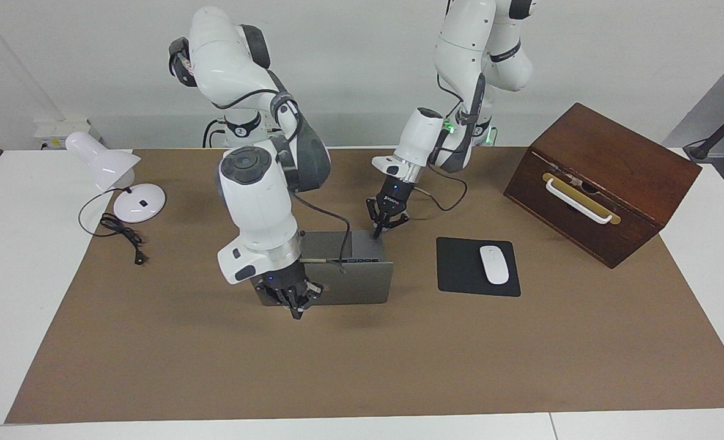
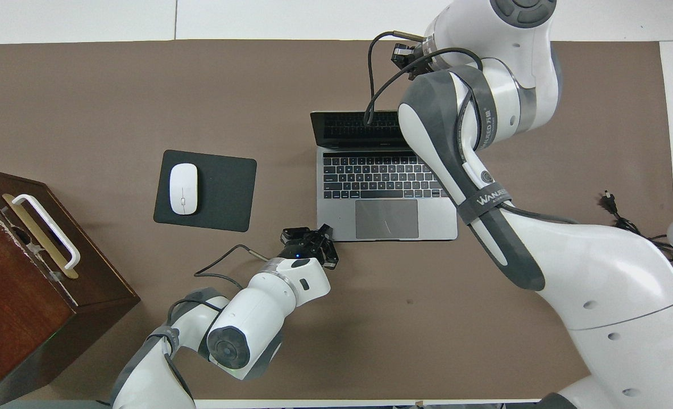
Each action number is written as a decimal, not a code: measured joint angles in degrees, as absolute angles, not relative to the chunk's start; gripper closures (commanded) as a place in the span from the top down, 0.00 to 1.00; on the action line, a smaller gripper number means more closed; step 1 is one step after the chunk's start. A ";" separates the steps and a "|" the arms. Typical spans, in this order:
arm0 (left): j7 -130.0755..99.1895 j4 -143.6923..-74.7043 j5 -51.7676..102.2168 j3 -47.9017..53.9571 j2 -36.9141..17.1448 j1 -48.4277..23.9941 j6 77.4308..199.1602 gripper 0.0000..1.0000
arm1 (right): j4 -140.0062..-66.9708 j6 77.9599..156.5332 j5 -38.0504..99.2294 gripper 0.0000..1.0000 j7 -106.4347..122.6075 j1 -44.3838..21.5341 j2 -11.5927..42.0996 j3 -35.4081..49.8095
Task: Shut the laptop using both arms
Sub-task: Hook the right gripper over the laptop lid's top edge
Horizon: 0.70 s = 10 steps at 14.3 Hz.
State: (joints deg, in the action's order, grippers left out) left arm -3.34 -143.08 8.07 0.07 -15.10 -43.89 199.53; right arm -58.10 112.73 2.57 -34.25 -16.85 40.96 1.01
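The left gripper (image 1: 376,231) (image 2: 325,229) is clenched, fingertips together, empty. It points down at the corner of the laptop's (image 1: 362,282) (image 2: 387,218) palm rest nearest the robots, toward the left arm's end. Whether it touches the metal cannot be told. The right gripper (image 1: 296,313) is also clenched on nothing. It hangs tip-down against the outer face of the lid, near its top edge, and contact is unclear. In the overhead view this gripper is partly hidden under the right arm's own wrist and forearm, which also cover one end of the screen and keyboard. In the facing view the same wrist blocks the part of the lid toward the right arm's end, so no logo shows.

The laptop stands open near the middle of the brown mat, its lid about upright. It is slim and silver-grey, with dark keys, a dark screen and a wide trackpad. In the overhead view it lies at 3 o'clock from the black mouse pad (image 1: 460,272) (image 2: 223,187). That pad carries a white mouse (image 1: 494,264) (image 2: 183,188).
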 measured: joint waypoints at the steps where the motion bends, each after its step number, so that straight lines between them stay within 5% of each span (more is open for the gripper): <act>1: -3.34 -142.90 8.17 0.07 -15.22 -44.03 199.53 0.00 | -58.09 111.72 4.03 0.00 -34.25 -16.90 40.78 1.06; 10: -2.61 -142.68 8.85 -0.05 -15.48 -44.92 199.69 0.00 | -58.14 106.82 5.33 0.00 -34.25 -17.11 40.45 2.31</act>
